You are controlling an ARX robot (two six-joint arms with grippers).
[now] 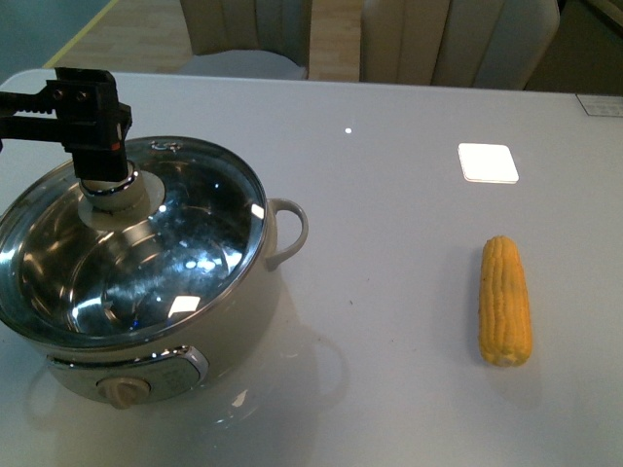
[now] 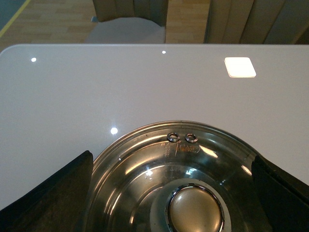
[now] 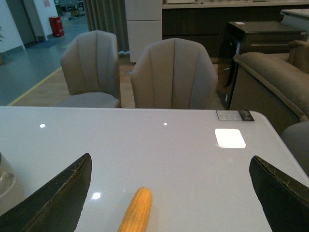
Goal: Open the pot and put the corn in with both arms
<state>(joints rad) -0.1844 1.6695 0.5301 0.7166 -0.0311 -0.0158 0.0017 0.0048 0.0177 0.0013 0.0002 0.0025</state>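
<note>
The room is a furnished lounge with a wooden floor (image 1: 127,34) beyond the far edge, a brown sofa (image 3: 275,82) off the right side and a dark cabinet (image 3: 256,38) behind it. Two padded beige chairs (image 3: 174,72) stand side by side against the far edge of the worktop (image 1: 389,117). The worktop is a broad, glossy pale-grey slab with rounded corners. It mirrors a bright square of light (image 1: 488,162) towards its far right and a few small light spots. A small printed label (image 3: 234,115) lies at the far right corner.

The pot (image 1: 243,321) sits at the near left corner, its dial (image 1: 124,391) facing the near edge and one loop handle (image 1: 287,229) pointing towards the middle. A glass lid (image 1: 165,253) with a steel rim covers it.

The corn (image 1: 505,301) lies flat on the bare worktop towards the near right, well apart from the pot, its length running from far edge to near edge.

The left claw (image 2: 171,159) hangs over the lid, released, its black fingers (image 2: 58,193) spread wide either side of the lid knob (image 2: 195,215) and clear of it. The right claw (image 3: 170,158) hovers above the worktop's right part, also spread open and gripping nothing, with the corn below and between its fingers.
</note>
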